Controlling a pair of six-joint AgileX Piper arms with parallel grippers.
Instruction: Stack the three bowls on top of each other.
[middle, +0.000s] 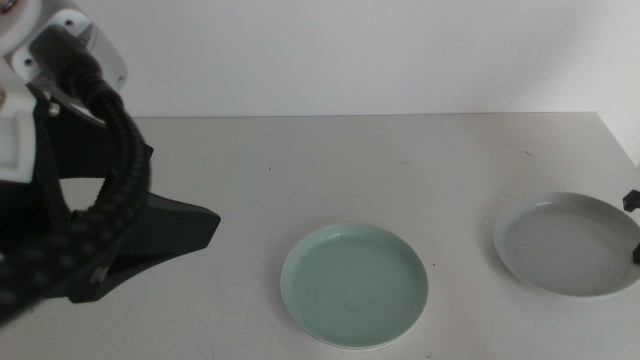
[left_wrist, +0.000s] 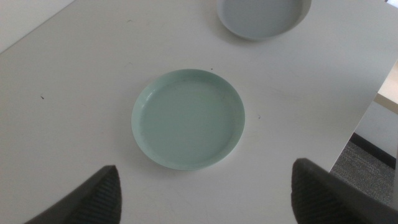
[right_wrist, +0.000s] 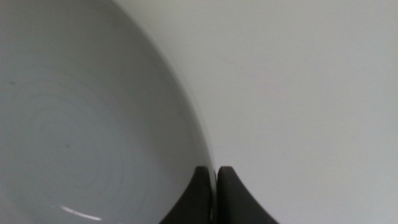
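The left gripper (left_wrist: 205, 186) is being held raised over the left part of the pale surface (middle: 300, 160), its dark jaws spread wide and grasping nothing, apparently so that the mint green shallow round plastic bowl (middle: 354, 285) is being kept framed between them for a later approach. That green bowl is lying alone near the middle front of the surface, well apart from the pale grey-blue shallow plastic bowl (middle: 567, 243) at the right. The right gripper (right_wrist: 216, 193) is being kept low at that bowl's outer rim, its jaws clenched on the thin rim, probably so the bowl can be lifted by its edge. Only two bowls are being shown; a white one is not in view.
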